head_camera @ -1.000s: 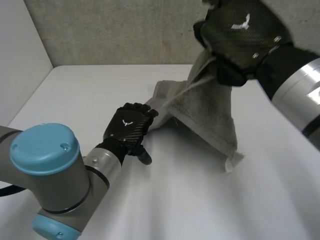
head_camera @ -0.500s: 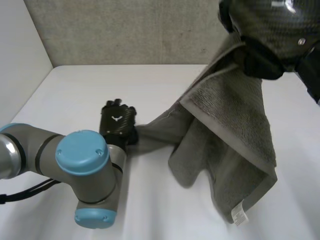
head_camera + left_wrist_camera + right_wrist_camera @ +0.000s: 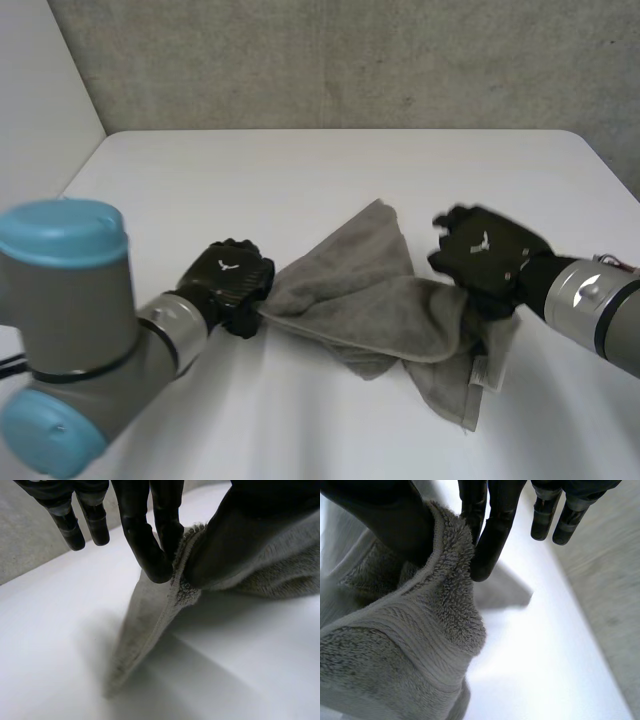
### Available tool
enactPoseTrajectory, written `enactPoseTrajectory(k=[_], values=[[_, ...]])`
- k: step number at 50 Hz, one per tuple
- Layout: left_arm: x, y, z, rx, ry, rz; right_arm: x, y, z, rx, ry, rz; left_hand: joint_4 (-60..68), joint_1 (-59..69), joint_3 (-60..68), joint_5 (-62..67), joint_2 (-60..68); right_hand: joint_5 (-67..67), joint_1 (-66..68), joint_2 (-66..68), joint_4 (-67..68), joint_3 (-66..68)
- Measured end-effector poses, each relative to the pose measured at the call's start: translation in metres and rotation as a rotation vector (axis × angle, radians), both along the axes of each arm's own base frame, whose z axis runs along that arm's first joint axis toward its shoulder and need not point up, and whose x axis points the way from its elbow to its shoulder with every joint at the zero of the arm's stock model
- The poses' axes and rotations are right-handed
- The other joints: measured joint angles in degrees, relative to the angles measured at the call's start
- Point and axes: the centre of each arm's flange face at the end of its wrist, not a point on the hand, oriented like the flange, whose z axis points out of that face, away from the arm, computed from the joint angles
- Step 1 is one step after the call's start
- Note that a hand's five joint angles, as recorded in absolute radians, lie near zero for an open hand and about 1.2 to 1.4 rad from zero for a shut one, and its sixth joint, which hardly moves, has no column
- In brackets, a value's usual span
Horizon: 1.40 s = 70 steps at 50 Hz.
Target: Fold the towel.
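The grey towel (image 3: 370, 290) lay bunched in loose folds near the middle of the white tabletop (image 3: 300, 170), a little toward its near edge, stretched between both hands. The left hand (image 3: 228, 280) pinched the towel's left end: in the left wrist view one finger pressed the hemmed edge against the thumb, while the other fingers hung straight and free. The right hand (image 3: 485, 255) pinched the right part, with thumb and one finger squeezing a thick fold of pile. What looked like a small label (image 3: 479, 370) hung at the towel's low corner, just beneath the right hand.
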Motion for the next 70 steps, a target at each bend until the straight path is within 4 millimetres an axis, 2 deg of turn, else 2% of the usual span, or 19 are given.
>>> enactPoseTrajectory(k=[3,6,10,14,15,17,20,21,23,25,27,31,37,41,45,51,58,68,70], values=[[0.011,-0.003,0.014,-0.021,-0.058,-0.011,-0.004,-0.005,-0.011,0.021,0.141,0.009,0.0,0.0,0.0,0.0,0.0,0.0,0.0,0.0,0.0,0.0],[0.017,-0.013,0.027,-0.074,-0.091,-0.004,-0.005,-0.017,-0.013,0.002,0.221,-0.008,0.0,0.0,0.0,0.0,0.0,0.0,0.0,0.0,0.0,0.0],[0.02,-0.043,0.056,-0.226,-0.082,0.034,0.0,-0.051,0.005,-0.127,0.228,-0.08,0.0,0.0,0.0,0.0,0.0,0.0,0.0,0.0,0.0,0.0],[0.011,-0.08,0.1,-0.487,0.023,0.099,0.008,-0.093,0.053,-0.366,0.051,-0.204,0.0,0.0,0.0,0.0,0.0,0.0,0.0,0.0,0.0,0.0],[0.009,-0.085,0.108,-0.534,0.046,0.11,0.009,-0.098,0.061,-0.398,0.017,-0.22,0.0,0.0,0.0,0.0,0.0,0.0,0.0,0.0,0.0,0.0],[0.003,-0.1,0.139,-0.721,0.149,0.15,0.01,-0.115,0.103,-0.551,-0.167,-0.292,0.0,0.0,0.0,0.0,0.0,0.0,0.0,0.0,0.0,0.0],[-0.003,-0.106,0.177,-0.933,0.28,0.182,0.008,-0.119,0.146,-0.686,-0.361,-0.333,0.0,0.0,0.0,0.0,0.0,0.0,0.0,0.0,0.0,0.0],[-0.004,-0.103,0.198,-1.04,0.352,0.194,0.004,-0.116,0.171,-0.756,-0.474,-0.343,0.0,0.0,0.0,0.0,0.0,0.0,0.0,0.0,0.0,0.0],[-0.003,-0.095,0.221,-1.156,0.433,0.199,0.0,-0.109,0.196,-0.822,-0.588,-0.336,0.0,0.0,0.0,0.0,0.0,0.2,0.0,0.0,0.0,0.0],[-0.001,-0.084,0.236,-1.229,0.484,0.193,-0.003,-0.099,0.207,-0.843,-0.644,-0.308,0.0,0.0,0.0,0.4,0.0,0.5,0.1,0.0,0.0,0.0],[0.0,-0.078,0.238,-1.246,0.493,0.178,-0.002,-0.094,0.206,-0.83,-0.652,-0.28,0.0,0.0,0.0,0.8,0.0,0.6,0.2,0.0,0.0,0.0],[0.001,-0.073,0.213,-1.165,0.434,0.117,0.003,-0.083,0.18,-0.704,-0.591,-0.203,0.0,0.0,0.0,0.9,0.0,0.6,0.2,0.0,0.0,0.0],[0.011,-0.075,0.136,-0.89,0.273,0.048,0.007,-0.07,0.118,-0.436,-0.428,-0.121,0.0,0.0,0.0,0.9,0.0,0.6,0.2,0.0,0.0,0.0],[0.024,-0.071,0.081,-0.69,0.179,0.028,-0.002,-0.063,0.068,-0.277,-0.284,-0.104,0.0,0.0,0.0,0.9,0.0,0.6,0.2,0.0,0.0,0.0],[0.033,-0.063,0.037,-0.528,0.116,0.016,-0.01,-0.055,0.022,-0.169,-0.136,-0.085,0.0,0.0,0.0,0.9,0.0,0.6,0.2,0.0,0.0,0.0],[0.038,-0.05,0.0,-0.379,0.065,0.006,-0.021,-0.042,-0.025,-0.07,0.023,-0.055,0.0,0.0,0.0,0.9,0.0,0.6,0.2,0.0,0.0,0.0],[0.036,-0.042,-0.004,-0.328,0.05,-0.007,-0.026,-0.039,-0.034,-0.039,0.049,-0.066,0.0,0.0,0.0,0.9,0.0,0.6,0.2,0.0,0.0,0.0],[0.027,-0.027,-0.005,-0.293,0.042,-0.044,-0.031,-0.04,-0.004,-0.071,-0.056,-0.149,0.0,0.0,0.0,0.9,0.0,0.6,0.2,0.0,0.0,0.0],[0.025,-0.023,-0.006,-0.282,0.038,-0.05,-0.034,-0.042,0.002,-0.061,-0.096,-0.185,0.0,-3.8,0.0,-4.6,-6.8,0.6,0.2,0.0,0.0,0.0]])
